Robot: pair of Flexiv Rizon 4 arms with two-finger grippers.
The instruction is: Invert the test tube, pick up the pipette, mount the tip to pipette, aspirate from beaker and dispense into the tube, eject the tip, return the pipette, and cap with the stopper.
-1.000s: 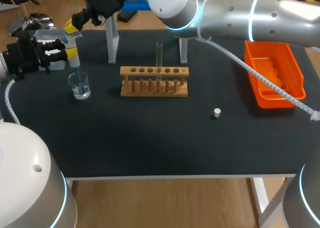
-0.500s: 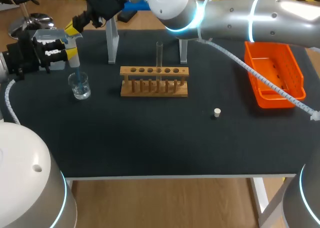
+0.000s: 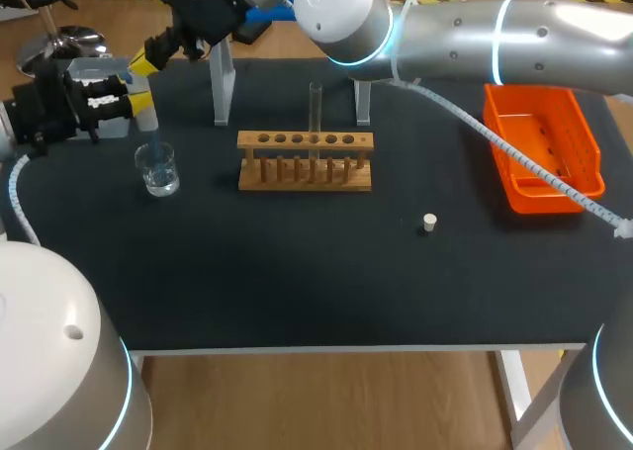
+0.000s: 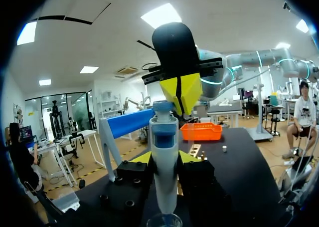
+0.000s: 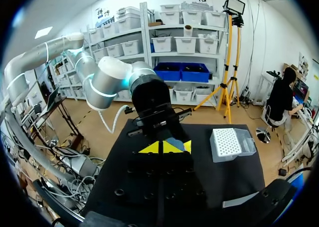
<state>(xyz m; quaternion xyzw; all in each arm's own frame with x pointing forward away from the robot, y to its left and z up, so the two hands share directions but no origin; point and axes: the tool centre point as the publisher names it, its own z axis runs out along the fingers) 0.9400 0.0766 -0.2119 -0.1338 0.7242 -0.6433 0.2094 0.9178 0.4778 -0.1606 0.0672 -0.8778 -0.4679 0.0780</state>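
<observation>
My left gripper [image 3: 136, 102] is shut on the blue and white pipette [image 4: 164, 162], holding it upright over the glass beaker [image 3: 158, 168], whose rim [image 4: 164, 220] shows just under the pipette. My right arm reaches across to the far left. Its gripper [image 3: 148, 56] is shut, its yellow tips [image 4: 182, 92] right above the pipette's top. In the right wrist view the right gripper [image 5: 162, 147] points down at the left gripper. The test tube [image 3: 316, 109] stands upright in the wooden rack [image 3: 306, 160]. The white stopper [image 3: 428, 223] lies on the mat to the right of the rack.
An orange tray [image 3: 542, 148] sits at the far right. A white tip box [image 5: 227, 143] stands near the left gripper. Two white stand posts [image 3: 223, 84] rise behind the rack. My right arm spans the back of the table above them.
The right gripper has shifted a little above the pipette's top. The blue tip that showed inside the beaker's water is still visible there. The left gripper has barely moved.
</observation>
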